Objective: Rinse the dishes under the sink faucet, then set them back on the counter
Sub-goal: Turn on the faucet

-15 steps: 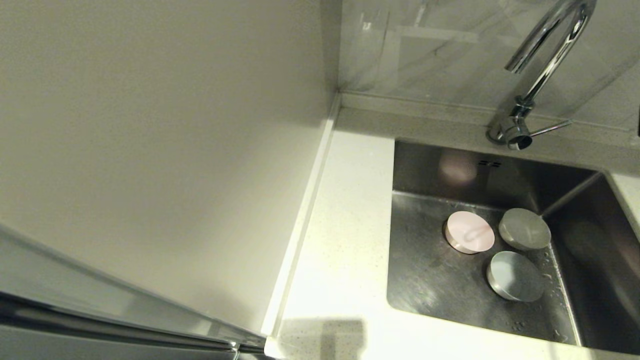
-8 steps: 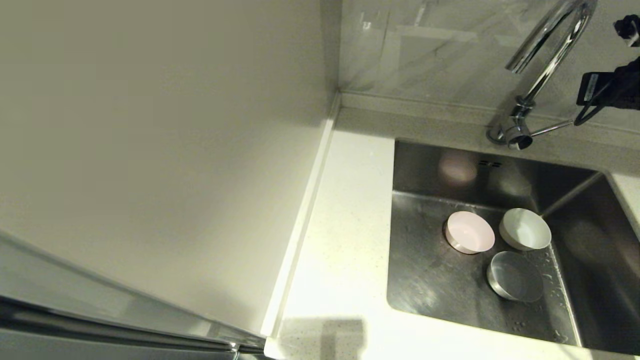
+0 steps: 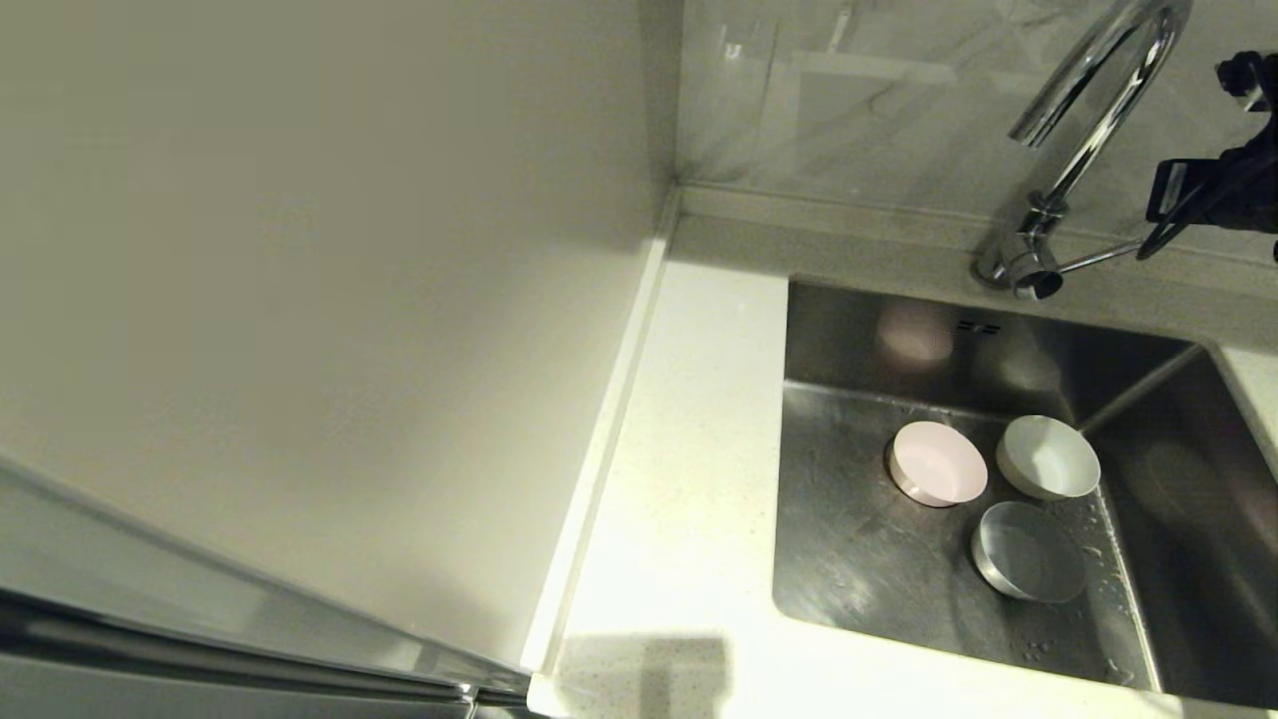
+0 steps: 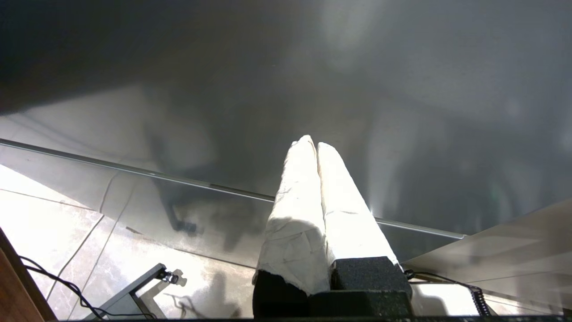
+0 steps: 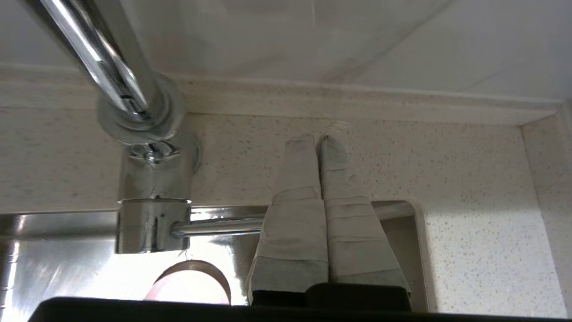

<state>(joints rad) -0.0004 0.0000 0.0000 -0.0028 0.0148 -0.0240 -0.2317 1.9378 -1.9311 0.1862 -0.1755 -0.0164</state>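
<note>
Three small bowls lie in the steel sink [image 3: 849, 559]: a pale pink one [image 3: 939, 462], a white one [image 3: 1048, 457] and a bluish one [image 3: 1028, 551]. The chrome faucet [image 3: 1088, 130] rises behind the basin, its thin lever [image 3: 1098, 258] pointing right. My right arm [image 3: 1223, 190] reaches in at the upper right, by the lever's tip. In the right wrist view the right gripper [image 5: 318, 134] is shut and empty, its taped fingers crossing over the lever [image 5: 219, 225]; whether they touch it I cannot tell. The pink bowl [image 5: 192, 286] shows below the faucet base [image 5: 152, 223].
The speckled white counter [image 3: 689, 479] runs left of the sink, bounded by a plain wall panel [image 3: 349, 300] and a raised back edge [image 3: 829, 205]. My left gripper [image 4: 311, 144] hangs shut and empty, parked low beside a dark cabinet front above a tiled floor [image 4: 53, 210].
My right arm came into the head view at the upper right beside the faucet lever, then shifted slightly lower and leftward. The bowls have not moved.
</note>
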